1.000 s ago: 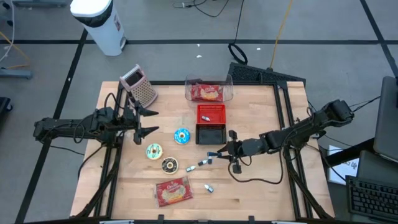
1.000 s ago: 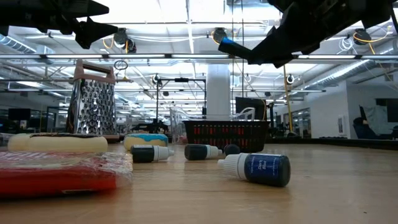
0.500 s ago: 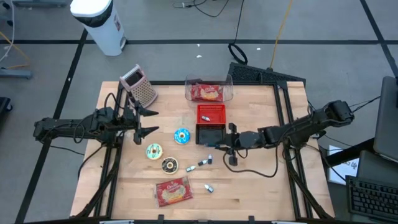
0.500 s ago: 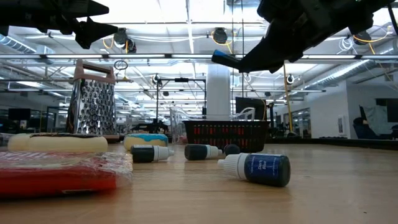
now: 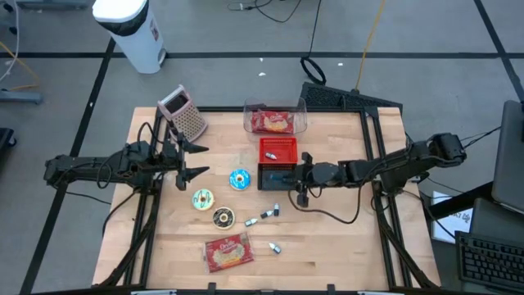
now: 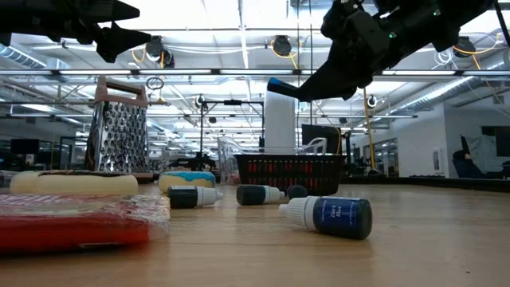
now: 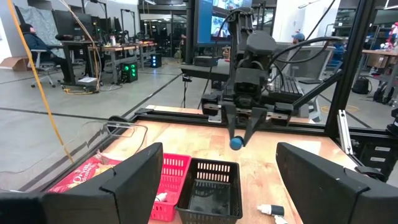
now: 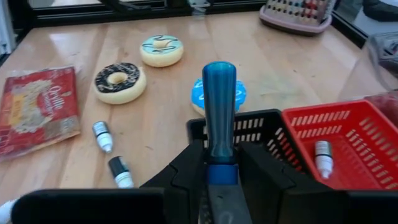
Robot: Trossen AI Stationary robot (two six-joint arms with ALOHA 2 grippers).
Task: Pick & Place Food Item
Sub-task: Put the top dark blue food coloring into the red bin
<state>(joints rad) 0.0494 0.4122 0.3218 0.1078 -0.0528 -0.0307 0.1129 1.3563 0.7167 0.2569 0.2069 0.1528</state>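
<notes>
Right now the blue bottle [image 8: 219, 106] is off the tabletop [image 5: 344, 246], pinched at its lower end by the right end effector [image 8: 219, 168], whose fingers are pressed against its sides. It hangs over the black basket [image 5: 277, 176], its rounded blue tip pointing over the basket's rim. No writing shows on it. The left wrist view shows it head-on as a blue dot [image 7: 236, 144] between two dark fingers above the black basket.

Behind the black basket and touching it is a red basket [image 5: 277, 150], with a small white-capped bottle [image 8: 321, 155] lying inside. The red packet [image 8: 37, 106] at the front of the tabletop carries a white script word that looks like "Orville". A bottle lying on the tabletop [image 6: 339, 215] has a dark blue label with pale writing too small to read. A second red packet sits in a clear container [image 5: 274, 119] at the back; its print is not legible.

Three doughnuts lie left of the baskets: blue-iced [image 5: 238, 179], pale green [image 5: 202, 198] and chocolate [image 5: 223, 217]. A metal grater [image 5: 184, 112] stands at the back left.

The left end effector [image 5: 195, 160] hovers with fingers spread wide, just in front of the grater.

Compared with a second ago, the right end effector has travelled from above the loose bottles [image 5: 268, 213] back to the black basket, carrying the blue bottle. The left arm and everything on the tabletop have stayed put.
</notes>
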